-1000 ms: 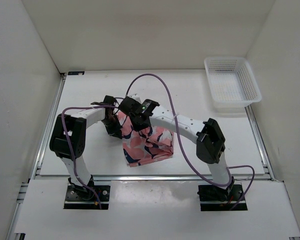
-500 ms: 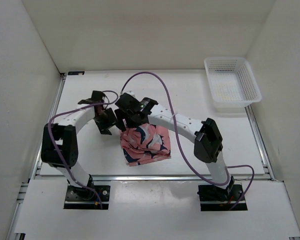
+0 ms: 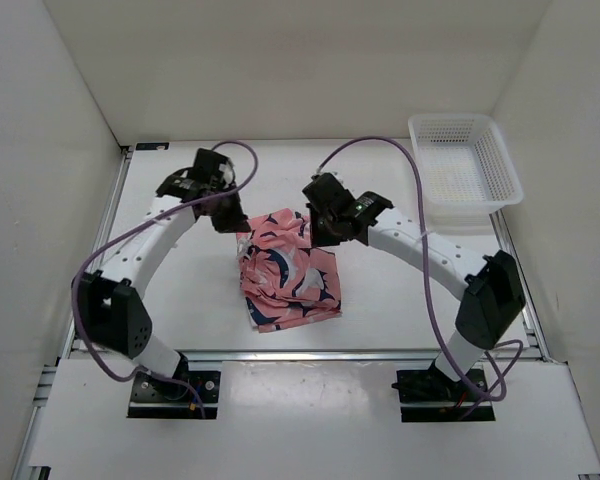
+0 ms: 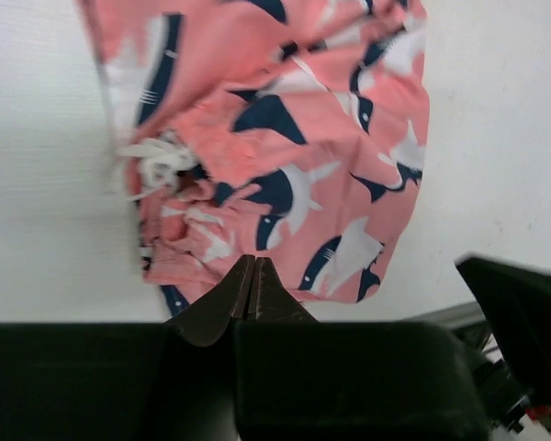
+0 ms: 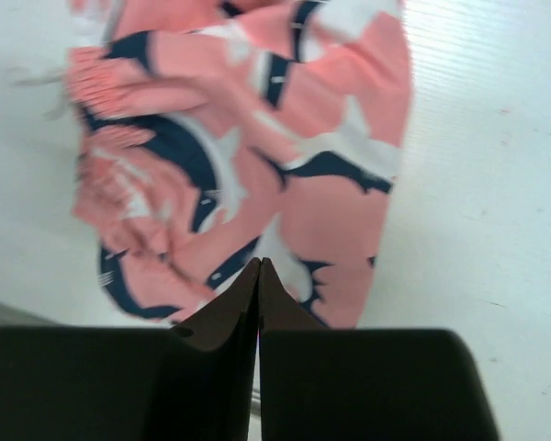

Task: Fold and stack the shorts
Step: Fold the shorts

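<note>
Left gripper (image 4: pixel 253 280) and right gripper (image 5: pixel 259 276) hovered by the crumpled shorts' (image 3: pixel 290 275) upper corners mid-frame, fingers pressed together, holding nothing. Table (image 3: pixel 175 285) showed wide either side, basket (image 3: pixel 421 172) upper right.

Bright, even light; right wrist view motion-blurred.

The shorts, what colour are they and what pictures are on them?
Salmon pink shorts with navy and white shark shapes all over, clearest in the left wrist view.
</note>
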Controlling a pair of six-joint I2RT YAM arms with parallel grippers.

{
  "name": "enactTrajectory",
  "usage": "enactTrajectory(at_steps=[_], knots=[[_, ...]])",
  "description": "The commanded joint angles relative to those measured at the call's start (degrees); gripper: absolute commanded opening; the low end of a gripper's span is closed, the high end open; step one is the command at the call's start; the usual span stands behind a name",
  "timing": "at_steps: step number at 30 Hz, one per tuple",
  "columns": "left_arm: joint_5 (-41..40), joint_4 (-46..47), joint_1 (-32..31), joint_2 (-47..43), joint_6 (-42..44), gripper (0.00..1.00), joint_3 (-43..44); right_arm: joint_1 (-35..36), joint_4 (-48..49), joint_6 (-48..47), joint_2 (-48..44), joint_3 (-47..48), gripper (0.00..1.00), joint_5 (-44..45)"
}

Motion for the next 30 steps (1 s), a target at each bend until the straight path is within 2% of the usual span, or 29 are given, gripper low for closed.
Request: enactTrajectory(at_steps=[1, 8, 13, 16, 17, 20, 21, 22, 23, 24, 25, 28, 30], knots=[[-0.6, -0.3, -3.4, 4.9, -0.2, 0.10, 2.9, -1.4, 3.4, -0.2, 4.5, -0.2, 0.00, -4.6], [-4.0, 0.6, -2.8, 24.1, 1.7, 0.10, 8.5, -4.6, 6.1, -1.0, 18.0, 1.6, 0.00, -6.7], [-4.7, 0.6, -2.3, 25.5, 2.4, 0.10, 10.3, -5.1, 6.1, -2.1, 20.9, 4.7, 0.02, -8.4], [-5.4, -1.3, -2.3, 22.9, 3.9, 0.11, 13.0, -5.1, 4.5, -2.1, 15.7, 4.7, 0.40, -6.0], [-5.5, -2.5, -2.3, 22.3, 4.6, 0.14, 14.2, -5.1, 3.7, -2.7, 12.3, 5.3, 0.72, -5.1], [-6.0, -6.6, -2.3, 18.3, 6.1, 0.42, 18.6, -5.7, 1.3, -2.7, 3.2, 3.8, 0.97, 1.9], [-6.0, -7.4, -2.3, 17.0, 6.9, 0.55, 19.6, -5.7, 0.6, -2.7, 0.7, 3.1, 1.00, 3.8], [-6.0, -8.1, -2.3, 13.9, 7.5, 0.81, 21.0, -5.7, -0.7, -2.7, -1.6, 2.3, 1.00, 5.6], [-6.5, -9.4, -2.3, 12.3, 7.5, 0.91, 21.8, -6.3, -1.4, -2.1, -6.0, 0.4, 1.00, 7.4], [-6.5, -10.0, -2.3, 10.7, 7.5, 0.97, 22.4, -7.0, -2.5, -2.1, -8.3, -0.9, 1.00, 9.1], [-6.5, -10.0, -1.6, 7.4, 8.1, 0.99, 22.9, -8.1, -3.3, -1.6, -12.5, -3.1, 1.00, 12.7], [-6.5, -9.8, -0.6, -0.8, 8.1, 0.99, 21.2, -11.2, -7.1, -0.7, -20.0, -6.2, 1.00, 17.1], [-9.6, -9.3, -0.6, -5.4, 8.1, 0.99, 18.9, -12.6, -8.5, -0.7, -23.5, -9.0, 1.00, 20.5]])
